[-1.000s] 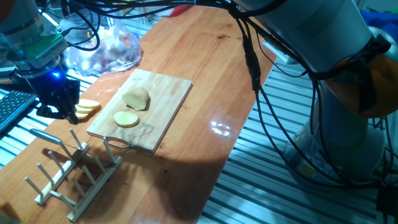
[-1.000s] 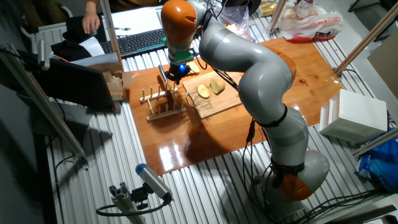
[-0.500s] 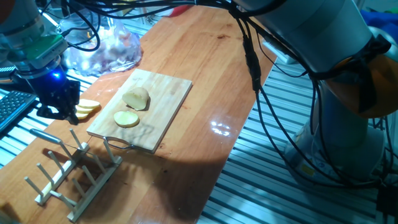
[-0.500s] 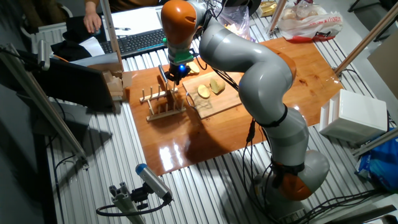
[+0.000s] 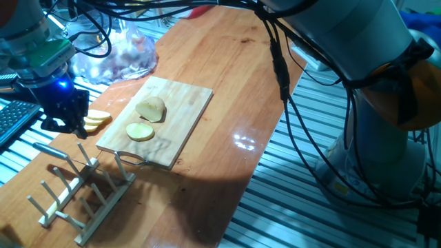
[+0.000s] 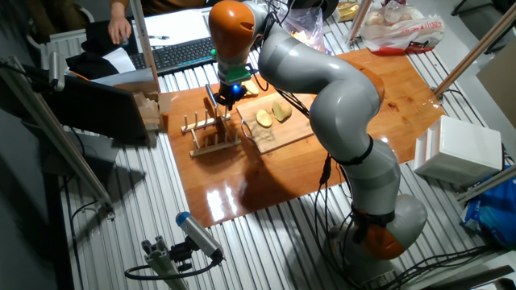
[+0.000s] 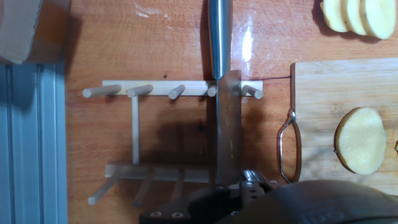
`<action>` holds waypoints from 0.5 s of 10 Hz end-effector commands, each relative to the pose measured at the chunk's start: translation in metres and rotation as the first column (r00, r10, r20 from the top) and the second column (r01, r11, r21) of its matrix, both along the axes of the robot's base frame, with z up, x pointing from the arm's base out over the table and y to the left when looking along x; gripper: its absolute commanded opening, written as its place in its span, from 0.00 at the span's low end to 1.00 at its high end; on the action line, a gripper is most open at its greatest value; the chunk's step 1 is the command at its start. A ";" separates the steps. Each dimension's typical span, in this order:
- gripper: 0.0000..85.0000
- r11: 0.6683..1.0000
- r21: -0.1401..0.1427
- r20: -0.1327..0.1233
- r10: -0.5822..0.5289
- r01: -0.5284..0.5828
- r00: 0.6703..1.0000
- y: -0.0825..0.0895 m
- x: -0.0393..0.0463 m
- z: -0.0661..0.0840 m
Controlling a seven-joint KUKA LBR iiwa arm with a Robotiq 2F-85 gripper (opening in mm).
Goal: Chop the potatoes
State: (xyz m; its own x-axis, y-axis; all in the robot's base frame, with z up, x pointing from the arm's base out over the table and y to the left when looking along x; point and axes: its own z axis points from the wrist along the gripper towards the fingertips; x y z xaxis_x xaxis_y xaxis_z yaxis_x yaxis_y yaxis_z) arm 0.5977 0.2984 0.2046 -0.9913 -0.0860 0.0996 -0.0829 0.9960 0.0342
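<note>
Several slices (image 5: 96, 119) are already cut; a chunk (image 5: 151, 109) at the board's (image 5: 185, 120) 12 o'clock is left. Jaws' state cannot be told; knife (image 7: 224, 93) lies over rack (image 7: 174, 91).

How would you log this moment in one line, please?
tool: above knife on rack, grip empty, open or shut unclear | chunk, one slice: on cutting board | other slices: beside board

Pale potato chunk (image 5: 151, 109), flat slices (image 5: 140, 131)
</note>
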 end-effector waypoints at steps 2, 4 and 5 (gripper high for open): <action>0.00 1.000 0.003 0.000 0.000 0.000 1.000 0.000 -0.0001 0.000; 0.00 1.000 0.003 -0.002 0.002 -0.002 1.000 0.000 -0.0002 0.000; 0.00 1.000 0.005 -0.002 0.002 -0.002 1.000 0.000 -0.0002 0.000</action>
State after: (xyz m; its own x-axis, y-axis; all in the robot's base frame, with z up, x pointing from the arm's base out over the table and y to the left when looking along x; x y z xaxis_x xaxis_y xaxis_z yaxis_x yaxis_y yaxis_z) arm 0.5975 0.2988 0.2046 -0.9910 -0.0882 0.1008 -0.0846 0.9956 0.0391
